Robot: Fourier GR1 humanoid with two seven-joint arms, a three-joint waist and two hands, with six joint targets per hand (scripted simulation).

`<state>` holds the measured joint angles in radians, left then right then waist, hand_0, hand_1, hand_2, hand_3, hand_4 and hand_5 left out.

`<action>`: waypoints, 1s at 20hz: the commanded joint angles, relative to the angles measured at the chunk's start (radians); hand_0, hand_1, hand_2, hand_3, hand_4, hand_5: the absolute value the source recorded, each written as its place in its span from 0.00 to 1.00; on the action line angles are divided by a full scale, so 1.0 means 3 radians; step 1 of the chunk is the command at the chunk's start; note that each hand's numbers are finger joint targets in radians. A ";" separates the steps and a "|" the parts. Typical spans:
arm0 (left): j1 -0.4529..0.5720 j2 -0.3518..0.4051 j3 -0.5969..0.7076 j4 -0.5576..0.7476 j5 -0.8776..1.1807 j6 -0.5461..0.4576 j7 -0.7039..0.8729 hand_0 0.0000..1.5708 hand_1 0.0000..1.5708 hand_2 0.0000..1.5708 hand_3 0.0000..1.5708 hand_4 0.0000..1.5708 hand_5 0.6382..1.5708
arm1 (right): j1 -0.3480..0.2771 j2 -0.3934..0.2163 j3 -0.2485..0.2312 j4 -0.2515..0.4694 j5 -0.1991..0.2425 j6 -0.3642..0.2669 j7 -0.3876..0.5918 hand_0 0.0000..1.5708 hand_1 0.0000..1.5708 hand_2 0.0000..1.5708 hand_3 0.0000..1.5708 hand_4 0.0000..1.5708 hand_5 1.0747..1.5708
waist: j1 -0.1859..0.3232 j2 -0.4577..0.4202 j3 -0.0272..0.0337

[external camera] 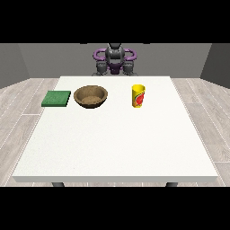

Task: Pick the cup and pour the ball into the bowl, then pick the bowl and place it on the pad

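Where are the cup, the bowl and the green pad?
cup [138,96], front view, on its yellow side wall.
bowl [90,103], front view, on its brown outer wall.
green pad [56,98], front view, on its flat top.

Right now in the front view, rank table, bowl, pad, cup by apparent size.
1. Table, by far the largest.
2. Bowl.
3. Pad, close to the bowl in footprint, so that order is unsure.
4. Cup, narrowest, though it stands upright.
All three things sit at a similar depth.
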<state>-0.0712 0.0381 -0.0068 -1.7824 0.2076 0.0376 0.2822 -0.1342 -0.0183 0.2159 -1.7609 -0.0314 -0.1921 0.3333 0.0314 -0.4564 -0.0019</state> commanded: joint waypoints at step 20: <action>-0.1361 0.0529 0.0624 0.0808 -0.0259 -0.0131 -0.1120 0.00 0.00 0.00 0.00 0.00 0.87 | -0.1308 -0.0152 0.0165 -0.0197 0.0118 -0.0282 -0.0188 0.00 0.00 0.00 0.00 0.00 0.99 | -0.0552 0.2204 0.0006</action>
<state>-0.4437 0.1830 0.1753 -1.6314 0.1736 0.0026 0.0373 -0.4735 -0.0525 0.3146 -1.8128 0.0250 -0.3162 0.2877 -0.1199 0.1464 -0.0001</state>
